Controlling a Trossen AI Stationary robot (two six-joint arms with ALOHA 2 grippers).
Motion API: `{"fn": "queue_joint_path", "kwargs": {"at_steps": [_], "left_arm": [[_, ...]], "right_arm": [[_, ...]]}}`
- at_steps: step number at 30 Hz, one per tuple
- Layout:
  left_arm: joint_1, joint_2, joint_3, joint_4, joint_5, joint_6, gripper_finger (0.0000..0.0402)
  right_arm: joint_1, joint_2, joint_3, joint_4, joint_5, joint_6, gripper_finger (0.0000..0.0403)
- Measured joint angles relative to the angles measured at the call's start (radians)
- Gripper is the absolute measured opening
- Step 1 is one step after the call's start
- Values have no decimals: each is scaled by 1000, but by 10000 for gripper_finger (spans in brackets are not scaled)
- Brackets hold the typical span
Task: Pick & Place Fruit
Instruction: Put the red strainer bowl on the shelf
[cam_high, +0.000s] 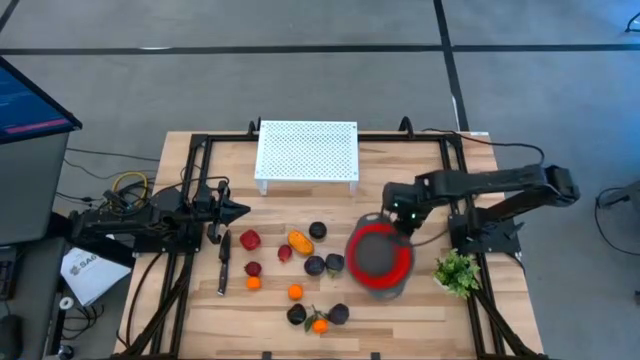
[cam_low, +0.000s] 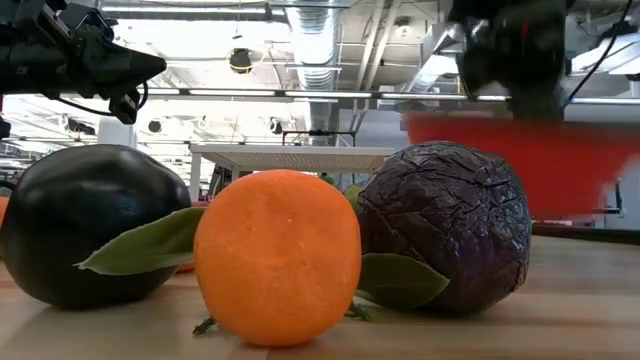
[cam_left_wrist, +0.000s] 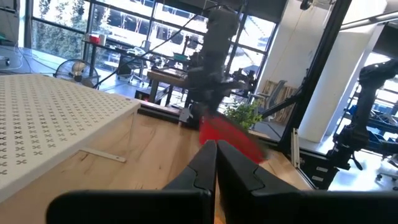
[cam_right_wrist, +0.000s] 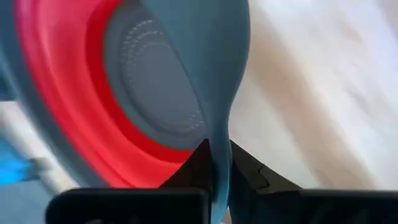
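The fruit (cam_high: 300, 240) lies scattered on the wooden tabletop (cam_high: 420, 320) between the two arms: dark purple-black round pieces, red ones, small orange balls and one larger oblong orange-yellow piece. Up close, an orange ball (cam_low: 277, 255) sits between a smooth black fruit (cam_low: 90, 235) and a crinkled purple one (cam_low: 445, 225) (green leaves beside them). The right gripper (cam_high: 403, 222) has its jaws pinching the grey rim of the red bowl (cam_high: 378, 258), tilted off the tabletop. The left gripper (cam_high: 240, 210) waits at the left, jaws pressed together. Printed letters show on the white box at the lower left.
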Motion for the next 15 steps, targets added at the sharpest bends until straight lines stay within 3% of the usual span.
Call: {"fn": "queue_joint_path", "kwargs": {"at_steps": [7, 11, 15], "left_arm": [[0, 0, 0, 7, 0, 0, 7], [0, 0, 0, 11, 0, 1, 7], [0, 0, 0, 15, -1, 2, 7]], "right_arm": [[37, -44, 43, 369, 24, -74, 11], [-35, -44, 72, 554, 94, -108, 22], [-161, -7, 132, 645, 218, -23, 29]]}}
